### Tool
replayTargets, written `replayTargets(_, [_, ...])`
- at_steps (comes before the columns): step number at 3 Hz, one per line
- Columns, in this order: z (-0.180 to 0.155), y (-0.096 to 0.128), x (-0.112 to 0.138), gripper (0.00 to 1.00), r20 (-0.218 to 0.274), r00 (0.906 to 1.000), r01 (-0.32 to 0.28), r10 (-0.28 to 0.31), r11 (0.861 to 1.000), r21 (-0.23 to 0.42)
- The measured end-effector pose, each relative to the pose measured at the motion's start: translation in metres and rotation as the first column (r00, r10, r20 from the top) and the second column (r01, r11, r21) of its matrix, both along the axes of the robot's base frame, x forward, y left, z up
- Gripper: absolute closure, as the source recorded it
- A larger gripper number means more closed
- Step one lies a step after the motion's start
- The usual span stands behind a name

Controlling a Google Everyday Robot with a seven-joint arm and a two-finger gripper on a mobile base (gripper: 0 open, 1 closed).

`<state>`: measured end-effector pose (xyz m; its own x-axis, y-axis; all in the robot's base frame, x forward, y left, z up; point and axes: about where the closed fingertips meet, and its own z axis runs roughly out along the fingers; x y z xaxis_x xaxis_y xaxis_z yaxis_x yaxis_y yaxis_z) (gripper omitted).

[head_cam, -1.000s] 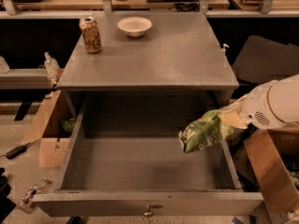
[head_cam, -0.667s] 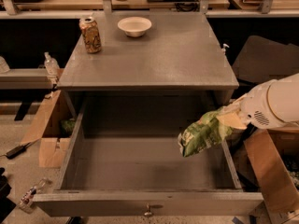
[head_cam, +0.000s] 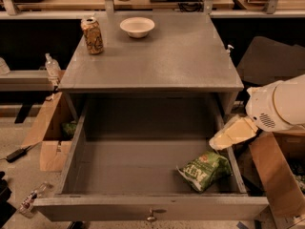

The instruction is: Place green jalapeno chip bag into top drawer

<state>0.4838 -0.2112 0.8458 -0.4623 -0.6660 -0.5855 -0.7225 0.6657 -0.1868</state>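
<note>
While over top drawer (head_cam: pixel 119 207) edge — gripper (head_cam: pixel 223 140)

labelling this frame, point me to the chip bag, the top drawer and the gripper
green jalapeno chip bag (head_cam: pixel 205 170): camera view, middle of its printed face
top drawer (head_cam: pixel 95 208): camera view, front panel left of the knob (head_cam: pixel 152 217)
gripper (head_cam: pixel 222 140): camera view, near its tip, over the drawer's right wall

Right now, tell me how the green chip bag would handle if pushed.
The green jalapeno chip bag looks crinkled: probably light and floppy. Glossy film would likely slide across the top drawer, not roll. The gripper hovers above its right wall.
</note>
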Motion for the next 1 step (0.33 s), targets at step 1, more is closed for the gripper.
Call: replayTargets(1, [0.0000,0.0000,0.0000,0.00,0.000,1.0000,0.000,0.000,1.000,0.000])
